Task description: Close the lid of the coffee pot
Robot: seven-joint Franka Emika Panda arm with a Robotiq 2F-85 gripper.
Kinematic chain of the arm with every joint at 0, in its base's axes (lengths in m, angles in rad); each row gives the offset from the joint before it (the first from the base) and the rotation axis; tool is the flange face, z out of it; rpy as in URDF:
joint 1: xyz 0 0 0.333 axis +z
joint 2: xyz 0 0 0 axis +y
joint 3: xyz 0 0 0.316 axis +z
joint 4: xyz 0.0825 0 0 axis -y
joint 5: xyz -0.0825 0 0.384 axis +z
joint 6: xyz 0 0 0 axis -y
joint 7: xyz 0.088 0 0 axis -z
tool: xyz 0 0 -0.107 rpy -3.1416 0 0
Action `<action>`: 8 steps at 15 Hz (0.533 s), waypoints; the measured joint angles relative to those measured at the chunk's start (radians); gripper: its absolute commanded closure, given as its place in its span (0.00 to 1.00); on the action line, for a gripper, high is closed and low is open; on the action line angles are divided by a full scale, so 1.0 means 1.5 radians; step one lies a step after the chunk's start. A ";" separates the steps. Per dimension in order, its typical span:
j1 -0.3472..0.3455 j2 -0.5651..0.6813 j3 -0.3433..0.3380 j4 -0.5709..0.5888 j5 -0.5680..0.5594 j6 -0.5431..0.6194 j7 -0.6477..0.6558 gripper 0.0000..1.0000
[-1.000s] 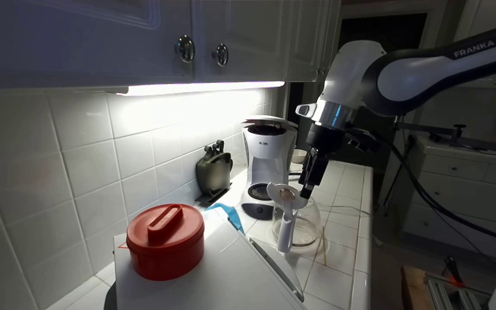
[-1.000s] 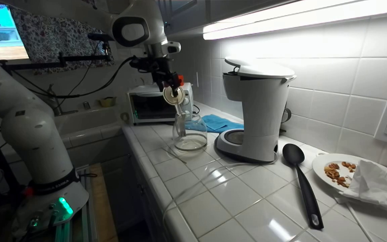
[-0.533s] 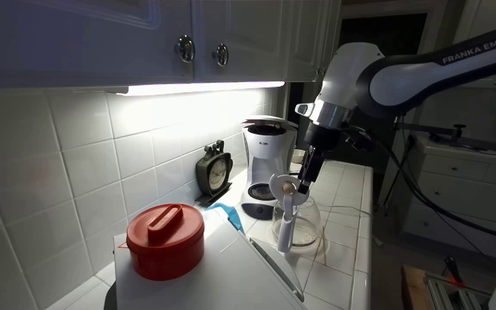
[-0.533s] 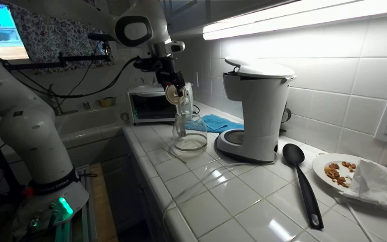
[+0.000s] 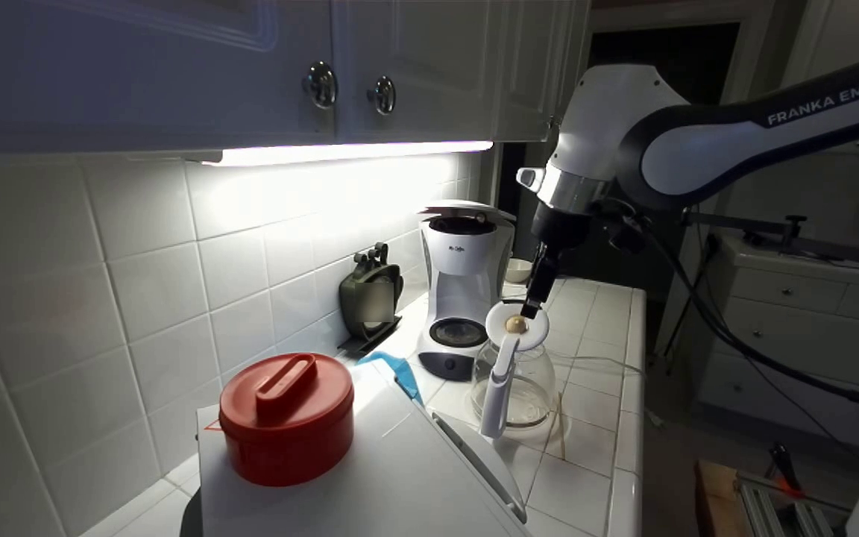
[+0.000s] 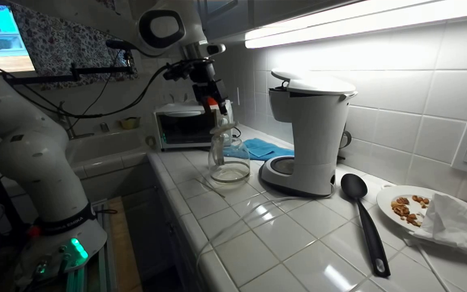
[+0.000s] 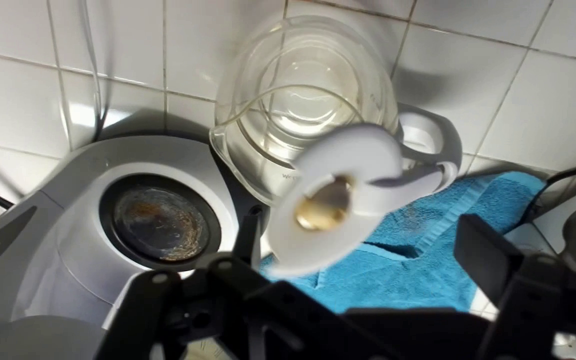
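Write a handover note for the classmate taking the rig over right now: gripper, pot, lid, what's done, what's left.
Gripper: open, holding nothing; contact with the lid is unclear.
Coffee pot: upright on the tiled counter, beside the coffee maker, off its warming plate.
Lid: joined at the handle side, tilted above the pot's mouth.
Done: lid tipped partway over.
Left: bring it down flat; a gentle push from above on the end away from the handle would probably do it.
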State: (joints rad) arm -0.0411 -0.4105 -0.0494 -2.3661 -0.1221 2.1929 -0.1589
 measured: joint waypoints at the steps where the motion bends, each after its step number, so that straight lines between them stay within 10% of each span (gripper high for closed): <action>1: -0.003 0.000 0.002 0.002 -0.009 -0.007 0.008 0.00; 8: -0.008 0.000 0.009 0.016 -0.021 -0.061 0.060 0.00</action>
State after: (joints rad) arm -0.0535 -0.4103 -0.0366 -2.3423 -0.1529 2.1018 -0.0683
